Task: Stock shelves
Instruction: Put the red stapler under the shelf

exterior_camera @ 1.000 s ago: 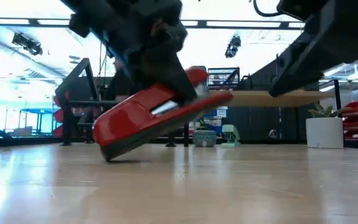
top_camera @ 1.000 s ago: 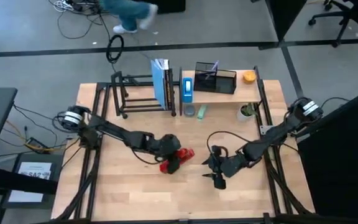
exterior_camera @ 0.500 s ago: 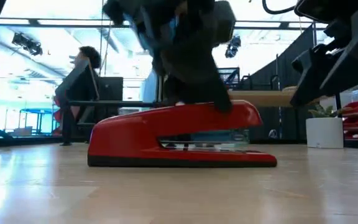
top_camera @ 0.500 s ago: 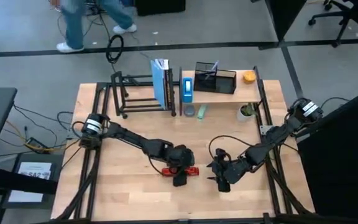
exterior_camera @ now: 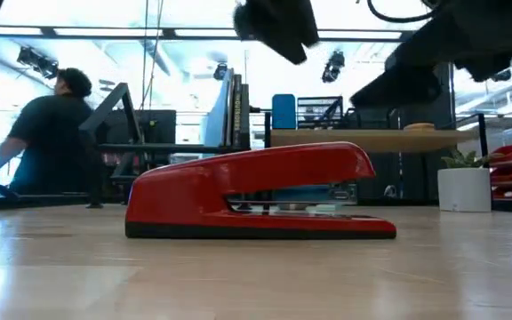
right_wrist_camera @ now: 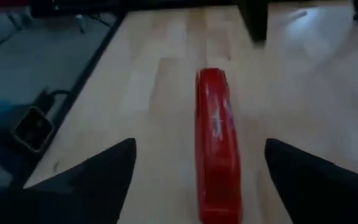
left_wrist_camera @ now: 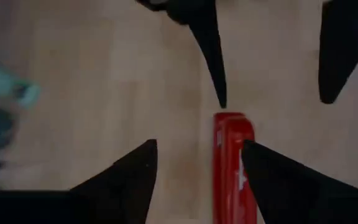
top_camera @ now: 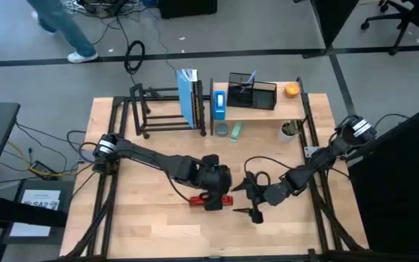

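1. Red stapler flat on the wooden table, near the front middle, well apart from the wood shelf and the black rack at the back.
2. Long way of the stapler: side to side across the table, seen from above.
3. Left gripper right above the stapler, fingers spread apart, nothing held.
4. Right gripper just beside the stapler's right end, fingers wide apart too, looking straight down its length.
5. Probably nearer for a grab: right. Lined up end-on: right.
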Robot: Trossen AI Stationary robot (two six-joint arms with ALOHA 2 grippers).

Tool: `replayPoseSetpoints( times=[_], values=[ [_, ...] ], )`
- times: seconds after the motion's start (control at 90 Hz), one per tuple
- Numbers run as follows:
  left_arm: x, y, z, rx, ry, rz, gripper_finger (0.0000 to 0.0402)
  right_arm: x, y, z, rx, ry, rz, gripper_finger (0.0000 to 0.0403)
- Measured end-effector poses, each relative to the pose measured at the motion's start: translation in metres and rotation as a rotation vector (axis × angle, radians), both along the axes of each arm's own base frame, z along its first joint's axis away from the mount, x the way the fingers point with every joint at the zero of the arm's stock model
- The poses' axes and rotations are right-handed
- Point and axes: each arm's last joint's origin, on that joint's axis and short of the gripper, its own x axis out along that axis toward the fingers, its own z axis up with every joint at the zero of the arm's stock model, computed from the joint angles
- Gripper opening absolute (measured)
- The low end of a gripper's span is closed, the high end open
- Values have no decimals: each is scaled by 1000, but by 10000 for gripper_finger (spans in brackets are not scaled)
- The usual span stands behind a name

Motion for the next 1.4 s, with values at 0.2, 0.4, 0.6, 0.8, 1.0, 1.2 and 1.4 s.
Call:
replayPoseSetpoints(
  times=[0.2, 0.4, 0.6, 0.8, 1.0, 1.2, 1.4],
  values=[
    [-24, -27, 9, 76, 35, 122, 213, 26, -9, -37, -18, 13, 0, 358],
    [-41, -51, 9, 151, 4, 186, 213, 50, -7, -71, -18, 94, 30, 332],
    [-46, -60, 9, 178, -33, 202, 214, 61, -3, -91, -10, 117, -21, 244],
    [-48, -63, 9, 181, -37, 205, 214, 60, -6, -85, -16, 141, -43, 156],
    [-55, -68, 8, 189, -29, 223, 214, 45, -10, -64, -9, 261, -139, 156],
    [-67, -74, 9, 261, -62, 283, 214, -1, -1, -25, 68, 352, -311, 156],
    [-76, -85, 11, 353, -165, 313, 214, -64, 4, 2, 217, 392, -604, 156]
  ],
)
